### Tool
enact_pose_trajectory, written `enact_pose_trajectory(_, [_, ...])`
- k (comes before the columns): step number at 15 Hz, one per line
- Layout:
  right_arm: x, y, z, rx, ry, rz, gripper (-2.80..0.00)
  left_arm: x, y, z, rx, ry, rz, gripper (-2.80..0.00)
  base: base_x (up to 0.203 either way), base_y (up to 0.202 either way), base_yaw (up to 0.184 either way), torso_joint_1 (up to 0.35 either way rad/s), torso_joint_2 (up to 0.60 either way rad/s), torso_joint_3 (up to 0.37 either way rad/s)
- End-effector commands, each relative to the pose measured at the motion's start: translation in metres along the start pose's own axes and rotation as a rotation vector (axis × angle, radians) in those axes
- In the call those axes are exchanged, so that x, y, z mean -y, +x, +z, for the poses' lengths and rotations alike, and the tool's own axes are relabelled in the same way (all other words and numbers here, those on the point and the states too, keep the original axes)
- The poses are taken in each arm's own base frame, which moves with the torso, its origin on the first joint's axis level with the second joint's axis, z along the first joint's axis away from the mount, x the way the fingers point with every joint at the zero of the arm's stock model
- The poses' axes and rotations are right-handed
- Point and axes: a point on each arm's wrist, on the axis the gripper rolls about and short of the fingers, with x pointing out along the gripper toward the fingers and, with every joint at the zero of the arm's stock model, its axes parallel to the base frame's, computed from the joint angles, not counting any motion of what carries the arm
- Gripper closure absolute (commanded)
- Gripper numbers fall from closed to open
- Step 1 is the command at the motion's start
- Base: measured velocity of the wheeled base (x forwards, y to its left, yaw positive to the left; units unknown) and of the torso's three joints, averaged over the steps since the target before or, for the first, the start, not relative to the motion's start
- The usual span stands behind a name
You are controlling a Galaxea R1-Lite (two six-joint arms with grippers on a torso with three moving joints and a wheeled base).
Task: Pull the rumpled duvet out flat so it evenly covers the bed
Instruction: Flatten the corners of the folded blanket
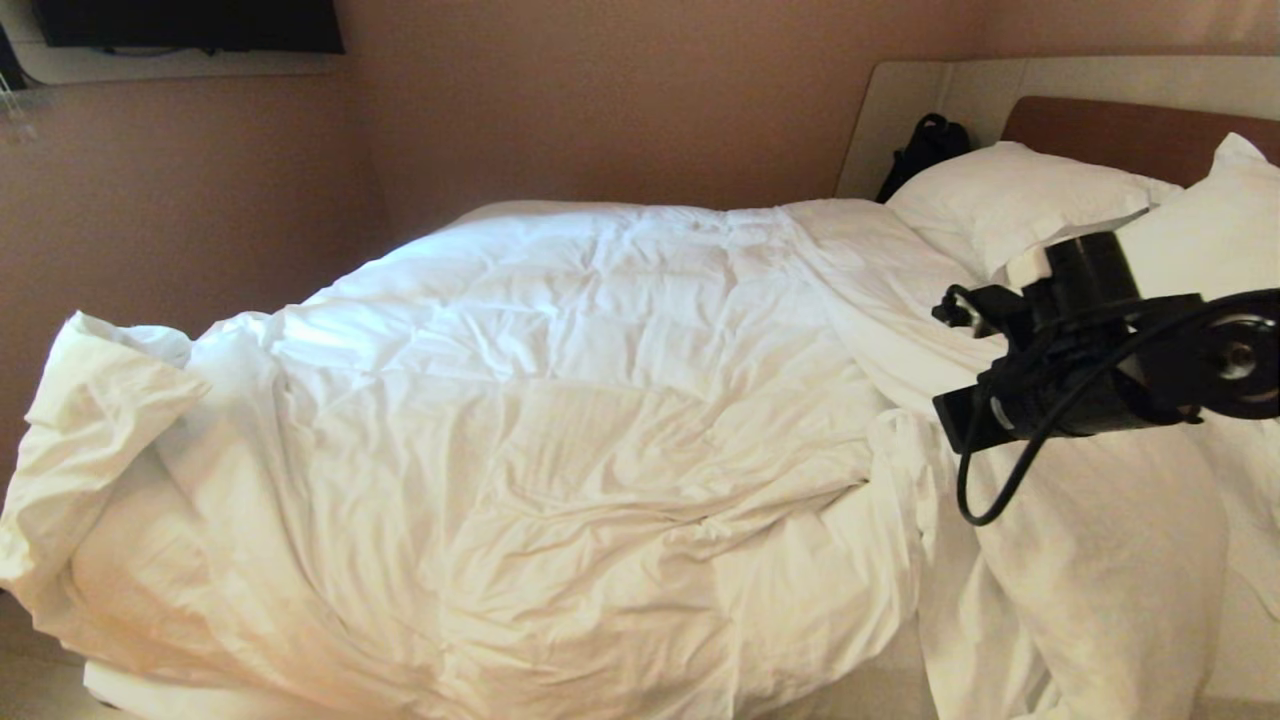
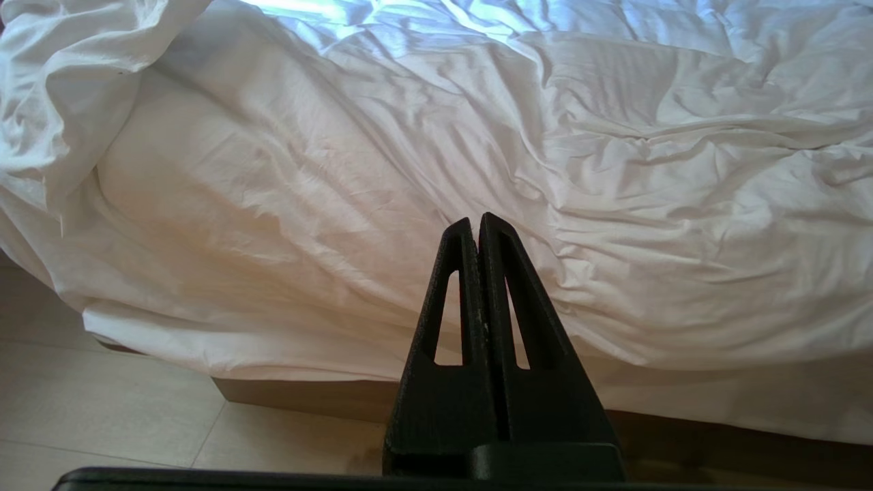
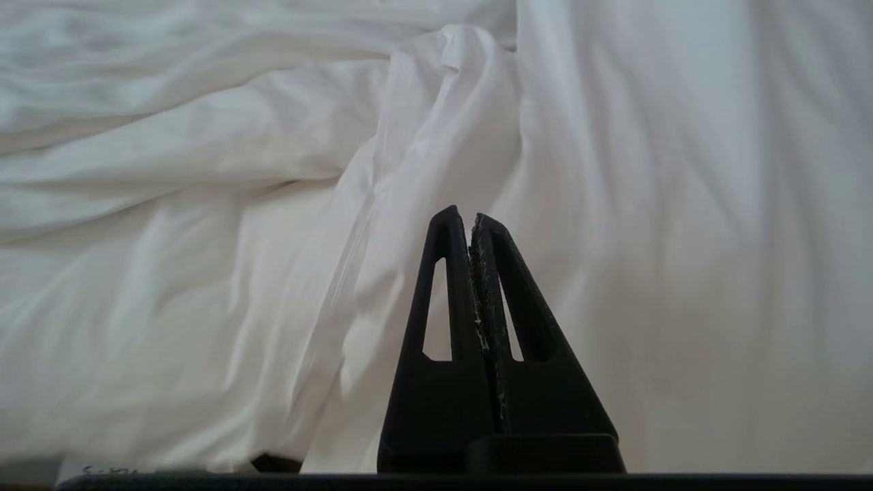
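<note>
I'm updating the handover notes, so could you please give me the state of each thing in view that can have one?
duvet: rumpled, bunched on the bed, one corner folded back.
bed: unmade, its base showing under the hanging bedding.
pillows: lying at the headboard, uncovered.
left claw: shut, holding nothing, clear of the duvet.
right claw: shut, nothing between its tips, over a duvet fold.

Two white pillows (image 1: 1010,200) lie at the head end, one (image 1: 1215,225) partly overlapping the other. A black bag (image 1: 925,150) sits against the beige surround beside them. A dark screen (image 1: 190,22) hangs on the pinkish wall (image 1: 600,100). Pale floor tiles (image 2: 102,409) show below.
</note>
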Motion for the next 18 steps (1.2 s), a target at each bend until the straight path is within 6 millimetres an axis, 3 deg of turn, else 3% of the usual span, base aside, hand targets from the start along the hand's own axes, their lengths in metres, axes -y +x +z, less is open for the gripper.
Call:
enact_pose_trajectory(1, [-0.008, 0.033, -0.005, -0.074, -0.018, -0.013, 0.00, 0.000, 0.000, 0.000, 0.000, -0.001, 0.001, 0.00, 0.000, 0.000, 0.000, 0.000, 0.00, 0.000])
enact_pose_trajectory(5, [-0.017, 0.047, -0.001, -0.087, -0.036, -0.065, 0.00, 0.000, 0.000, 0.000, 0.000, -0.001, 0.001, 0.00, 0.000, 0.000, 0.000, 0.000, 0.00, 0.000])
enact_pose_trajectory(6, [-0.018, 0.050, 0.001, -0.083, -0.037, -0.079, -2.80, 0.000, 0.000, 0.000, 0.000, -0.001, 0.001, 0.00, 0.000, 0.000, 0.000, 0.000, 0.00, 0.000])
enact_pose_trajectory(10, [-0.029, 0.050, 0.005, -0.078, -0.059, -0.122, -2.80, 0.000, 0.000, 0.000, 0.000, -0.001, 0.001, 0.00, 0.000, 0.000, 0.000, 0.000, 0.00, 0.000])
enact_pose_trajectory(18, [-0.044, 0.073, 0.005, -0.102, -0.087, -0.151, -2.80, 0.000, 0.000, 0.000, 0.000, -0.001, 0.001, 0.00, 0.000, 0.000, 0.000, 0.000, 0.00, 0.000])
